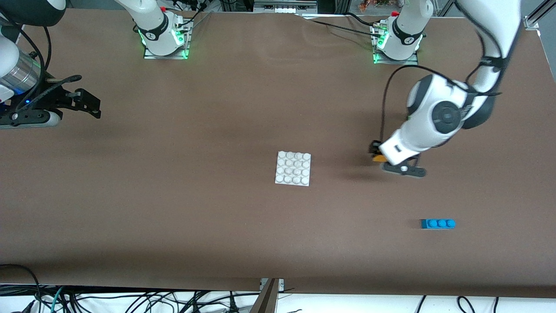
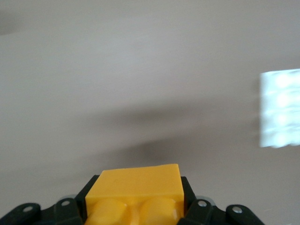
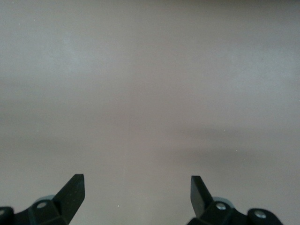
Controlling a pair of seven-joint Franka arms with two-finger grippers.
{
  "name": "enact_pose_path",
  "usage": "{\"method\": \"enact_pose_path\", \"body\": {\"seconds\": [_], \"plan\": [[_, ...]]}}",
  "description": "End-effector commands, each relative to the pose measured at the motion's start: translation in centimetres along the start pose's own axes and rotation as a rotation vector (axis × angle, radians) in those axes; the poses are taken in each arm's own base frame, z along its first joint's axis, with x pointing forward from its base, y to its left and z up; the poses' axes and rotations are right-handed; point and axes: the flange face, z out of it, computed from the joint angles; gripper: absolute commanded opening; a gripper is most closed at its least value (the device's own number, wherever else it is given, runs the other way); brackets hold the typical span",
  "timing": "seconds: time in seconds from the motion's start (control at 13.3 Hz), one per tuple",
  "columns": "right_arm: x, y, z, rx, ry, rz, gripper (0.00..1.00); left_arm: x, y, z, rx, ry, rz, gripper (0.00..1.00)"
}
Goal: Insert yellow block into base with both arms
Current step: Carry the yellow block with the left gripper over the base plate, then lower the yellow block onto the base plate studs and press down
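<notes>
The yellow block (image 2: 136,192) sits clamped between the black fingers of my left gripper (image 1: 377,153), which is shut on it. In the front view only an orange sliver of the yellow block (image 1: 378,158) shows under the white wrist, above bare table toward the left arm's end. The base (image 1: 293,168), a white studded square plate, lies flat at the table's middle, apart from that gripper; it shows blurred as the base (image 2: 280,108) in the left wrist view. My right gripper (image 3: 137,190) is open and holds nothing; it waits at the right arm's end, its fingers (image 1: 89,104) pointing almost straight down.
A blue three-stud brick (image 1: 438,223) lies nearer the front camera than the left gripper, toward the left arm's end. Brown mat covers the table (image 1: 173,208). Cables hang along the front edge.
</notes>
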Motion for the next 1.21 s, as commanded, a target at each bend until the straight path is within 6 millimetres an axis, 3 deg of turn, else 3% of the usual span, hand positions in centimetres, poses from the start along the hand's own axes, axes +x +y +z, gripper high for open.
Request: {"method": "enact_pose_path", "body": {"seconds": [0.0,0.15,0.3,0.45,0.75,1.13], "plan": [[0.2,0.1,-0.5,-0.003,-0.002,0.005,1.00,3.0,7.8,1.6,-0.039,-0.004,-0.032,0.00],[0.2,0.1,-0.5,-0.003,0.002,0.005,1.00,3.6,13.7,3.0,-0.059,0.000,0.017,0.00],[0.2,0.0,-0.5,-0.001,-0.001,0.004,1.00,3.5,18.3,5.2,-0.063,-0.007,0.048,0.00],[0.2,0.1,-0.4,-0.001,-0.002,0.006,1.00,3.3,20.6,6.6,-0.005,0.014,0.041,0.00],[0.2,-0.1,-0.5,-0.001,0.001,0.003,1.00,2.8,22.3,10.6,0.032,-0.005,0.026,0.00],[0.2,0.1,-0.4,-0.001,-0.001,0.004,1.00,3.3,23.2,12.5,0.015,0.016,0.010,0.00]]}}
